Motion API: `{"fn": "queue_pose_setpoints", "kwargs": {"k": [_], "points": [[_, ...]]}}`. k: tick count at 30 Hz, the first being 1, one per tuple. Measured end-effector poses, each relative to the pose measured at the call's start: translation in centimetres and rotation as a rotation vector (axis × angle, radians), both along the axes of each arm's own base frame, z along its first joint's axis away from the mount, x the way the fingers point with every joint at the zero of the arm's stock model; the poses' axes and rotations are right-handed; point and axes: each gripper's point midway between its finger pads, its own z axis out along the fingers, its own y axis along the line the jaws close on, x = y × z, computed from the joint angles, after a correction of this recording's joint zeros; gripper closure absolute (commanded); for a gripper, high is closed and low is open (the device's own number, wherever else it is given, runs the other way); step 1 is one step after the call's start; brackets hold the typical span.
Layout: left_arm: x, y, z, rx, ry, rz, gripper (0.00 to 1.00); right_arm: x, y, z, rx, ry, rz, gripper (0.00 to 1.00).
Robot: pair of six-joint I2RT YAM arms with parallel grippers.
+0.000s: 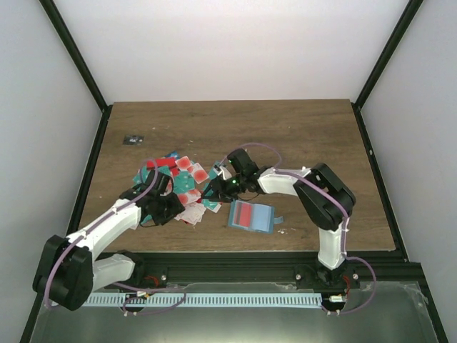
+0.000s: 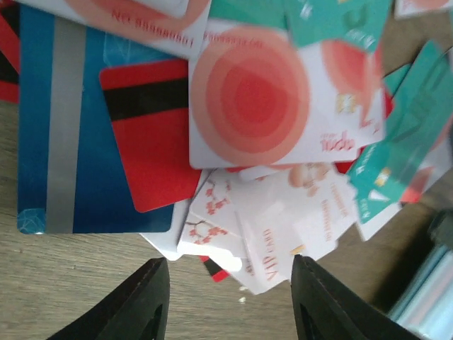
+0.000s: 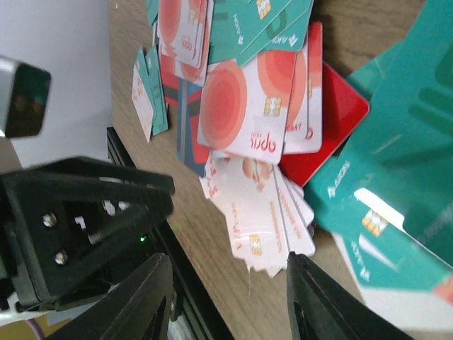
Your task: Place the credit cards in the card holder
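- The left gripper (image 2: 230, 304) hangs low over the near edge of the pile, its jaws about half apart and holding nothing; only a corner of the fan of white cards (image 2: 276, 219) reaches into the gap.
- The right gripper (image 3: 230, 301) faces the same fan from the other side, jaws likewise part open and empty.
- Judged step: lift one card off the heap. Both grippers crowd one spot, so one arm should likely take the card while the other stands clear.
- The fanned cards overlap. To avoid pinching several at once, aim at the outermost corner that overhangs the bare bench (image 2: 85, 283).
- Thin cards lie flat, so one fingertip probably has to slide under an edge.
- Farther in, a red card (image 2: 145, 142) with a black stripe lies on a blue card (image 2: 56, 127), and teal cards (image 2: 403, 134) lie to the side; these are stacked more deeply and look harder to take.
- The credit cards (image 1: 182, 182) sit left of mid-bench. The card holder (image 1: 251, 216) lies open just right of them, near the front edge, with something red on it.
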Motion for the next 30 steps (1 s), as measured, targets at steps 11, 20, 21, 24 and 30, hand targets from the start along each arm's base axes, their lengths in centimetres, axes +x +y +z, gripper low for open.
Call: {"fn": "queue_pose_setpoints", "kwargs": {"k": [11,20,21,24,30], "points": [[-1.1,-1.8,-3.2,-0.080,0.077,-0.076,0.65,1.3,2.0,-3.8,-0.040,0.029,0.040,0.54],[-0.4,-3.3,-4.0,-0.143,0.083,-0.145,0.79,-1.0,3.6,-3.9,-0.007,0.091,0.109,0.70],[-0.3,-3.5,-4.0,-0.149,0.079,-0.150,0.80,-1.3,3.7,-3.8,0.001,0.098,0.113,0.73],[-0.1,-3.5,-4.1,-0.156,0.069,-0.154,0.81,-1.9,3.4,-4.3,0.005,0.142,0.104,0.84],[-0.2,-3.5,-3.9,-0.162,0.053,-0.163,0.79,-2.0,3.3,-4.3,0.008,0.165,0.098,0.99]]}}
